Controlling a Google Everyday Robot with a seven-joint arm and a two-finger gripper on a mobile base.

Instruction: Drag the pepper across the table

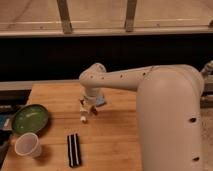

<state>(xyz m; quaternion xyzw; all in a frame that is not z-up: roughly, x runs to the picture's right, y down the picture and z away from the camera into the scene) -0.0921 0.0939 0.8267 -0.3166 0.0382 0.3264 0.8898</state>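
The robot's bulky white arm [170, 115] filled the lower right of the frame, blocking the right side of the table [115, 145] from sight. At lower left, a white paper cup [28, 145] stood near the table's front edge, with a dark rectangular block marked by a pale stripe [74, 149] lying just to its right. Behind the cup sat a green bowl [30, 118], close to the left edge of the light wooden top.

Toward the middle of the frame, the arm's rounded elbow reached left and bent down, putting the gripper [90, 105] low over the tabletop at the centre. Whether its fingers were apart or closed could not be told. The pepper [94, 111], a small dark-red sliver, showed between the gripper's fingers, above the wood. A white tube [84, 111] lay beside it to the left, angled down toward the front, and a bit of blue sponge [101, 101] peeked out on the right behind the wrist.

Beyond the table ran a dark wall panel, and above it a pale ledge with two slanted metal posts [64, 16].
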